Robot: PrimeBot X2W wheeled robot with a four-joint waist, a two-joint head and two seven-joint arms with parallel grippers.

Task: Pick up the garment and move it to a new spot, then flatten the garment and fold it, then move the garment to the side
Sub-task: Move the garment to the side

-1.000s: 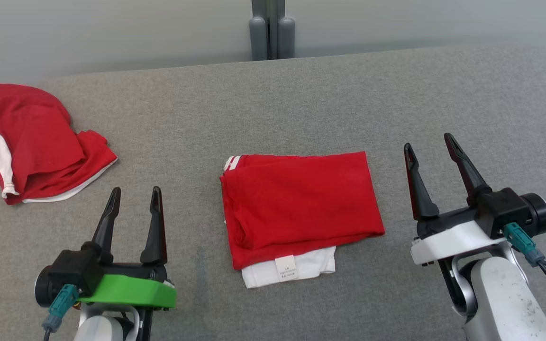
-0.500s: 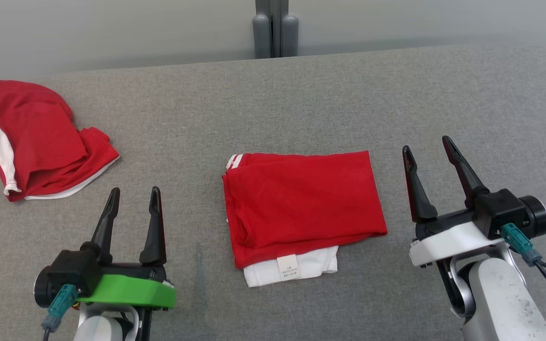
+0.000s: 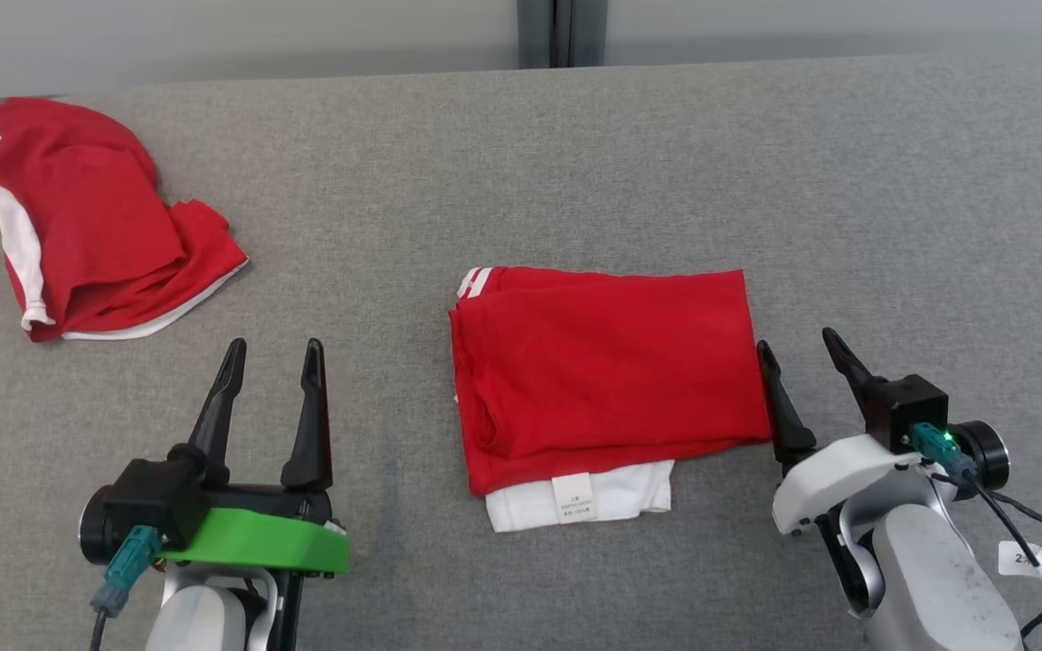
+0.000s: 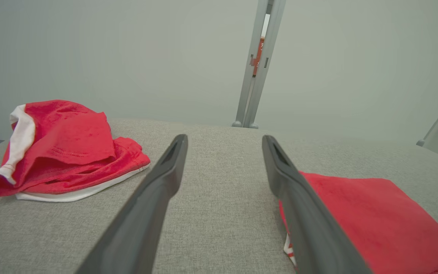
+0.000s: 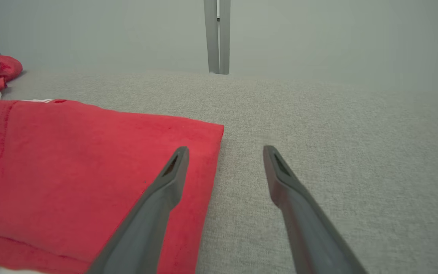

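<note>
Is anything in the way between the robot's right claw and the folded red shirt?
No, nothing visible is. The right gripper, jaws open, sits right beside the folded red garment at its right edge, over bare grey fabric surface. The crumpled red garment lies far off to the left.

Grey fabric surface [image 3: 521,181] spans the foreground; pale wall [image 4: 127,57] behind; grey post [image 5: 216,38] upright.
</note>
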